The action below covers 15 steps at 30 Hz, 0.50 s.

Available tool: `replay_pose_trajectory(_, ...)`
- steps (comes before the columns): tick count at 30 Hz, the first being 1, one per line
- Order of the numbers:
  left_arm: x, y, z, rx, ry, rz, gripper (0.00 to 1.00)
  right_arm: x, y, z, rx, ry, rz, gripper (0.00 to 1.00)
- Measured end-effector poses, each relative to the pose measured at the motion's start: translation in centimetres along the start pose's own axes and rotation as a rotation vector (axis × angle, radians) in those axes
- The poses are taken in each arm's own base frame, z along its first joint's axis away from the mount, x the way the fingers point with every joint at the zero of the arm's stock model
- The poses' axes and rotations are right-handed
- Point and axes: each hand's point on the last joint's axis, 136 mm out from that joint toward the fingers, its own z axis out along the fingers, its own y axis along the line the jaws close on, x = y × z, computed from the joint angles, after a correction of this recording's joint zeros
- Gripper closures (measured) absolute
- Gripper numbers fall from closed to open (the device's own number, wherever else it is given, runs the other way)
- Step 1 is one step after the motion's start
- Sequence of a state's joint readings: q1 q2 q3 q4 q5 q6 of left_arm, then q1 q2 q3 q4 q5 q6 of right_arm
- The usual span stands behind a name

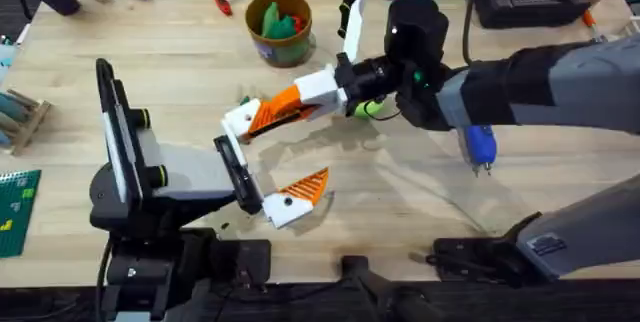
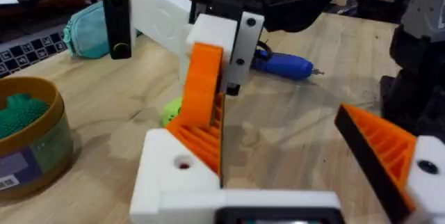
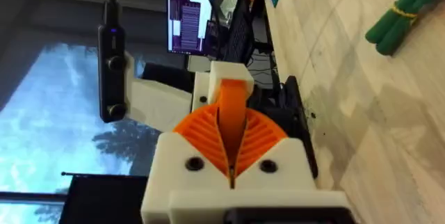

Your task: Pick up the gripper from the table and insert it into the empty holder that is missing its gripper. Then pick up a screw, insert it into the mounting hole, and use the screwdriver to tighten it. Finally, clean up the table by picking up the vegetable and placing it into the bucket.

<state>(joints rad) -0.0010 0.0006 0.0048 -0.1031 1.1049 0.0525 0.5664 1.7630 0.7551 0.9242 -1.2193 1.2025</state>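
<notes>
Standing nearest: the left robot arm at the table's [image 1: 400, 192] front left.
Holder: the holder [image 1: 236, 174], a short black bracket, sticks out of the left arm with one finger on it.
Dotted finger: a white-and-orange finger with a black dot [image 1: 295, 197] is mounted on the holder's near end.
Left gripper: the left gripper [image 1: 270, 162] sits at the end of this arm; it is spread wide open.
Gripper piece: the gripper [image 1: 245, 119] hangs tilted just past the holder's far end, white base towards the left arm; whether they touch is unclear.
Right gripper: the right gripper [image 1: 300, 100] reaches in from the right, its pads clenched on the orange wedge tip of the gripper.
Vegetable: a green vegetable [image 1: 371, 108] lies on the table just behind the right gripper.
Screwdriver: a blue screwdriver [image 1: 481, 148] lies to the right, under the right arm.
Bucket: the bucket [image 1: 283, 50] stands farther back, well apart from the left arm, with green things inside.
</notes>
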Motion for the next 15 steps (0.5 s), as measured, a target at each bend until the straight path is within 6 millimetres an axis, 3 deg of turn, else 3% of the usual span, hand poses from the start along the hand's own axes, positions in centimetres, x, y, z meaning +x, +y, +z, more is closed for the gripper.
replay_pose_trajectory(15, -0.01, 0.10, 0.00, -0.006, 0.000, 0.000, 0.014, 0.06, -0.14, 0.14, 0.003, -0.009, 0.022, 0.991)
